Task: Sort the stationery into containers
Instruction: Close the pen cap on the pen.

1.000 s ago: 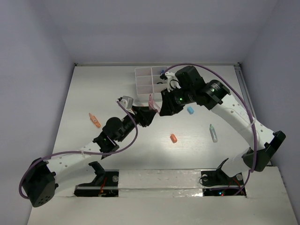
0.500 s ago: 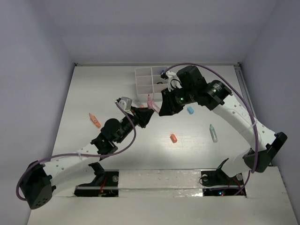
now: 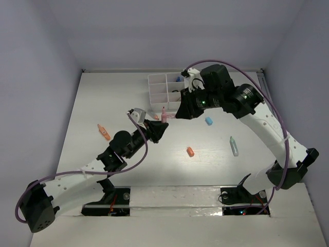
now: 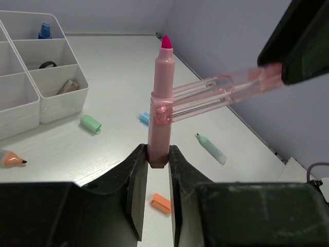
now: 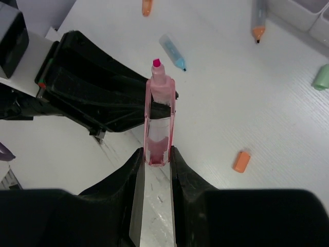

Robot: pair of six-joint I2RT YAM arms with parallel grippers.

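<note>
Top view: the organiser box [image 3: 157,87] sits at twelve o'clock on the table [image 3: 103,92], with its square cells in two columns. One blue-capped bottle [image 3: 178,80] stands in the far right cell, and the right arm covers the near right corner. Just below the box, the left gripper [image 3: 158,127] is clamped on the pink marker [image 3: 164,114]. The right gripper [image 3: 180,110] is at two o'clock from it. Loose on the table are one orange marker [image 3: 103,132] at nine, one orange bit [image 3: 190,152] at five, one light-blue bit [image 3: 208,121] at three and one pale-green marker [image 3: 234,146] at four.

Left wrist view: the left fingers pinch the base of the pink marker, which stands upright with its magenta tip bare. The clear pink cap [image 4: 216,91] is off the tip. It lies crosswise with one end against the barrel and the other in the right gripper at two o'clock. At ten o'clock, three cells of the box hold one thing each: the bottle farthest, a black ring [image 4: 47,65] in the middle, a tan piece [image 4: 67,86] nearest. The other column is cut off by the frame. One green bit [image 4: 91,124] lies just right of the box, and one orange-tipped marker [image 4: 13,158] lies at nine.

Right wrist view: the right fingers are closed on the cap's near end, and the cap points to twelve, where the marker tip shows. The left gripper is at ten. One light-blue marker [image 5: 172,52] lies at twelve, the orange-tipped marker at one, the green bit at three and the orange bit at four.
</note>
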